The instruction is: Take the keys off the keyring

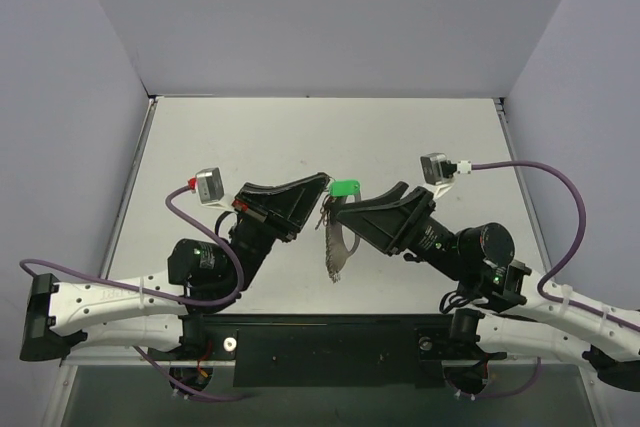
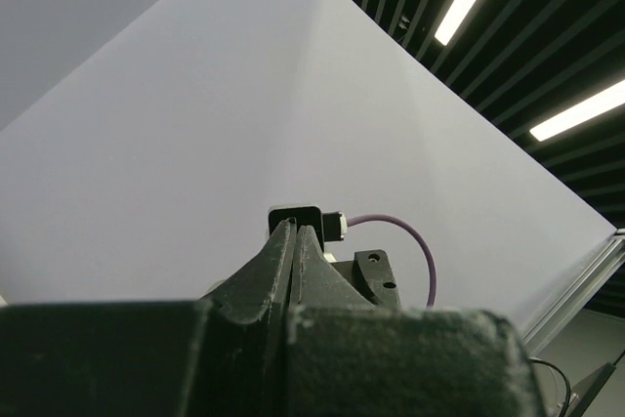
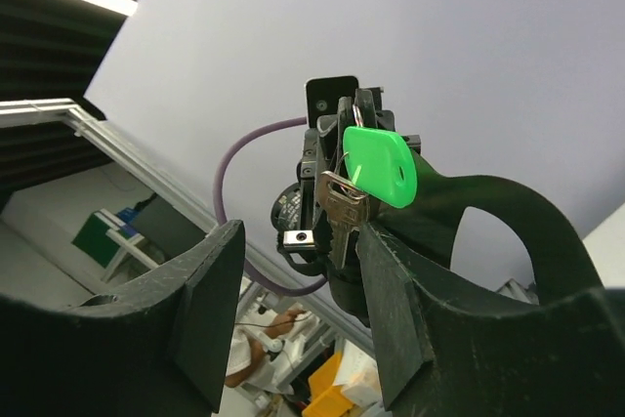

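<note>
My left gripper (image 1: 322, 183) is clenched on the thin keyring (image 3: 347, 171) up in the air, my right gripper (image 3: 303, 241) released beside the hanging keys (image 3: 342, 217), probably light and slippery, so I would pinch one flat head.

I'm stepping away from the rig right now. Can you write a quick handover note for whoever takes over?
Left gripper: shut on the keyring, holding the bunch in the air.
Right gripper: open, fingers either side of the bunch, apparently gripping nothing.
Silver key and green plastic tag both hang on the ring; chain dangles below.
Done: no key off yet.
Left: work each key off the ring.
</note>
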Controlling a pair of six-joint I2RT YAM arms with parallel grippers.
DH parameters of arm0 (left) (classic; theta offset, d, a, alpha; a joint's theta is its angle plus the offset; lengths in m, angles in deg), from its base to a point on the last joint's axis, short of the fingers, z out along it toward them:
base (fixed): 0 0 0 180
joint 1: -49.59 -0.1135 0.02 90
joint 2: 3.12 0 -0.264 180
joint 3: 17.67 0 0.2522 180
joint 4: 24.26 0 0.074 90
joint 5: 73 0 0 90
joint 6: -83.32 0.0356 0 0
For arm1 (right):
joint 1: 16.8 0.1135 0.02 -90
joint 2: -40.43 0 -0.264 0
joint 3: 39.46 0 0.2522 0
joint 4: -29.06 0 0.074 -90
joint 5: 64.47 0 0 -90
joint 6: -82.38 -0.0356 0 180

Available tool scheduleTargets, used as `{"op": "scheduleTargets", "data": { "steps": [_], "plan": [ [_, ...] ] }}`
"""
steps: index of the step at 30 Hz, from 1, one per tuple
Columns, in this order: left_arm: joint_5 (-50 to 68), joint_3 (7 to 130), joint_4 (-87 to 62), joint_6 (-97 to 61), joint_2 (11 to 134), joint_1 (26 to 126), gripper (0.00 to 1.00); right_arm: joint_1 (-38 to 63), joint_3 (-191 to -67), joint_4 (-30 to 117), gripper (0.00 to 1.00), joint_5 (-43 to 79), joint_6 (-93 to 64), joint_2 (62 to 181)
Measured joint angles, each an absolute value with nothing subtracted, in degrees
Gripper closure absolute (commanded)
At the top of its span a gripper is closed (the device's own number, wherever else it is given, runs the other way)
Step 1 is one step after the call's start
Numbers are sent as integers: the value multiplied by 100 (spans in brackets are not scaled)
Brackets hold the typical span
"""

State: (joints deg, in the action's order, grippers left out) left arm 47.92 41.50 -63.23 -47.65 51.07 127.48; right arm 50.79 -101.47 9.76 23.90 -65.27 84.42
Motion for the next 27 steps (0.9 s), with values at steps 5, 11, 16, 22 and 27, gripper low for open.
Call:
{"op": "scheduleTargets", "data": {
  "steps": [5,11,16,22,27],
  "plan": [
    [4938,4156,-6445,-4667,5164,12846,100,4633,-9471,-351,53,1982,-7062,8424],
    [4927,4331,-6406,-4569,5221,12995,100,4170,-9266,-1562,54,1695,-7685,8643],
    [4976,4451,-6417,-4363,5234,13065,100,4176,-9305,-1929,55,1575,-7886,8820],
    [5054,4716,-6111,-3778,5227,13155,100,4937,-10013,388,58,2259,-7034,8223],
    [5107,4759,-6021,-3417,5242,13200,100,5359,-10691,2550,58,3345,-6459,7758]
  ]
}}
